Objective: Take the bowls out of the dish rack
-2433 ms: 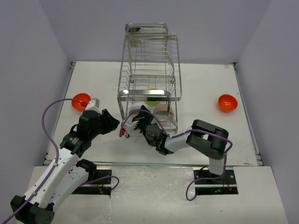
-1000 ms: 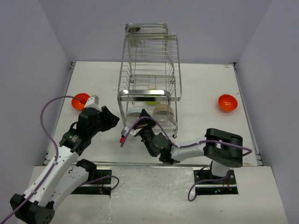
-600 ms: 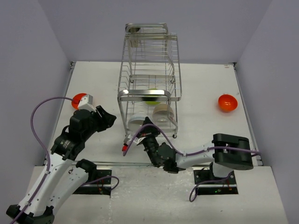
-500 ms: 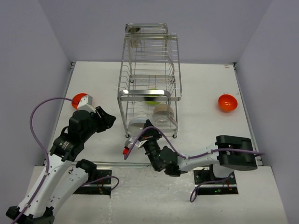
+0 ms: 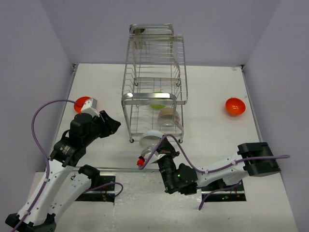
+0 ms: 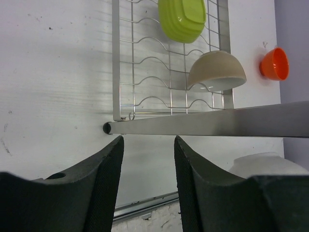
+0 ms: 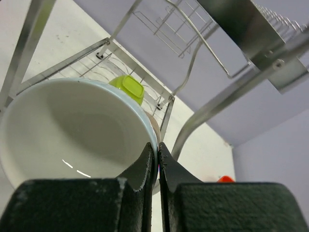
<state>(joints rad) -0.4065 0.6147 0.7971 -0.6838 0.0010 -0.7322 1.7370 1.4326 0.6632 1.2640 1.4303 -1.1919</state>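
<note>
The chrome dish rack [image 5: 153,82] stands mid-table. On its bottom tier sit the beige bowl [image 5: 168,116] and the lime-green bowl [image 5: 157,100]. My right gripper [image 5: 157,145] is shut on the rim of the white bowl [image 5: 150,138], holding it just in front of the rack's near edge. In the right wrist view the fingertips [image 7: 157,151] pinch the white bowl's [image 7: 67,130] rim. One orange bowl [image 5: 82,103] lies on the table at the left, the other [image 5: 235,106] at the right. My left gripper [image 5: 114,126] is open and empty, left of the rack; its wrist view [image 6: 147,145] shows the gap.
The rack's front left post crosses the left wrist view, with the green bowl [image 6: 182,19], beige bowl [image 6: 217,71] and an orange bowl [image 6: 275,64] beyond. Grey walls bound the table on three sides. A metal cup [image 5: 140,34] sits at the rack's top.
My right gripper has drawn back toward the near edge, bringing the white bowl out of the rack's bottom tier. The left arm has risen slightly, still open.
</note>
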